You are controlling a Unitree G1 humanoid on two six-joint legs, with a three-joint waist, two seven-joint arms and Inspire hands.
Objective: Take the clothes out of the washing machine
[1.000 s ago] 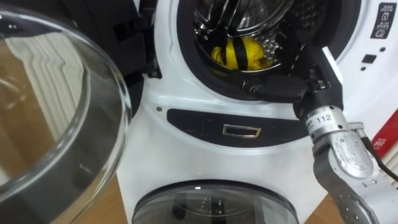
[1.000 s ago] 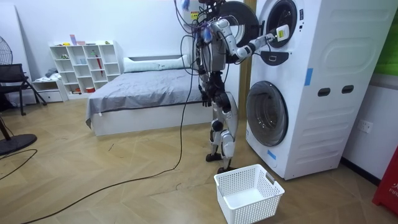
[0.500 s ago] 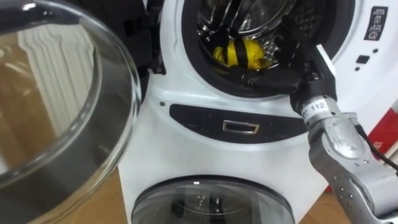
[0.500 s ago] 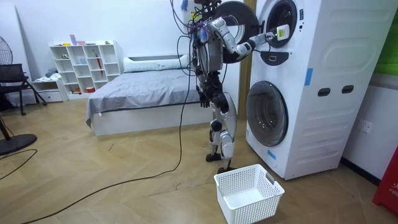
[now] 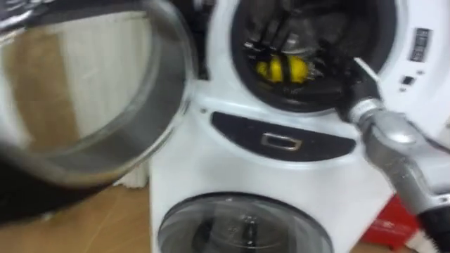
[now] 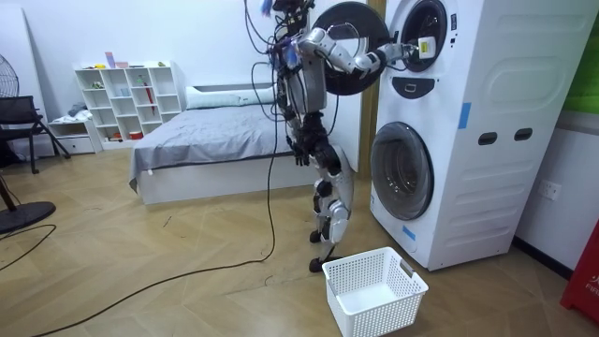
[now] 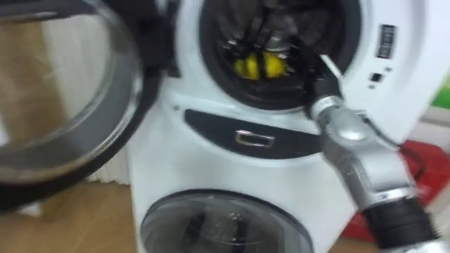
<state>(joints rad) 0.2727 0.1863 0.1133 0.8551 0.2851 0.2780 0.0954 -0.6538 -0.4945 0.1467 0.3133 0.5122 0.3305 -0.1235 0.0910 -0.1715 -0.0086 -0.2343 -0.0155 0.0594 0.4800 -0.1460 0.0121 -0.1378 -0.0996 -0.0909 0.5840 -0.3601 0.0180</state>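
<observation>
**Right robot hand [image 5: 348, 88] inside the washing machine [image 6: 468, 140], yellow cloth [image 5: 283, 69] not yet out**

On the floor just before the washing machine, a white basket [image 6: 374, 292], upright and with nothing in it. Next to it, close to the washing machine's front, the robot standing on both feet, seen in the room view. Left robot hand [image 6: 299, 150] low by the hip, on the side away from the washing machine; cannot tell its grip from there.

Swung wide out from the washing machine's upper opening, the round glass door [image 5: 91, 91]. Under that opening, a dark control strip [image 5: 281, 137], and lower again a second round door [image 5: 242, 225], closed.

Right robot hand over the rim of the upper opening, dark against the dark seal and blurred. Cannot tell if apart, together or clamped on something. Deeper in, at the bottom of the drum, the yellow cloth with black stripes, near this hand; cannot tell if touching.

Far behind the robot, well apart from the washing machine, a bed [image 6: 215, 140] and a white shelf [image 6: 131, 98].
</observation>
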